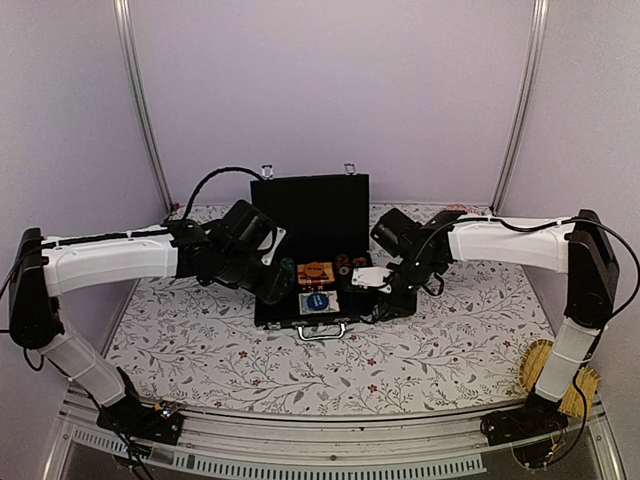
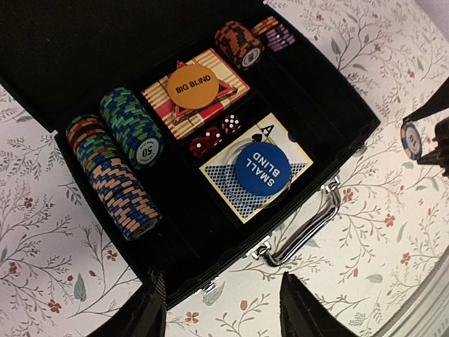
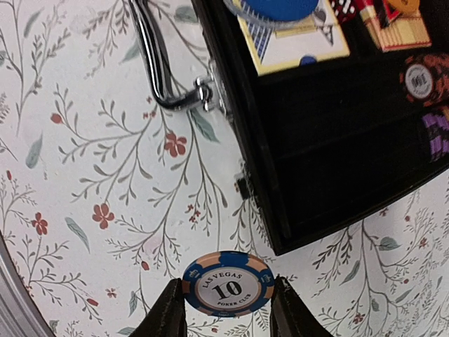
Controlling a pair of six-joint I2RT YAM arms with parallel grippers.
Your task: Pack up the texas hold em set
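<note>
Blue-orange 10 chip [image 3: 228,284] pinched in right end effector [image 3: 226,298]; left end effector [image 2: 223,289] spread wide.

Shiny metal handle [image 2: 312,228]; matt black briefcase [image 2: 316,98]; smooth chip [image 3: 228,284].

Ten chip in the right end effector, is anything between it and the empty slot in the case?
Nothing visible except the side wall of the case. The ten chip hangs just outside it, the lid stands open, and the nearest empty slot holds nothing.
</note>
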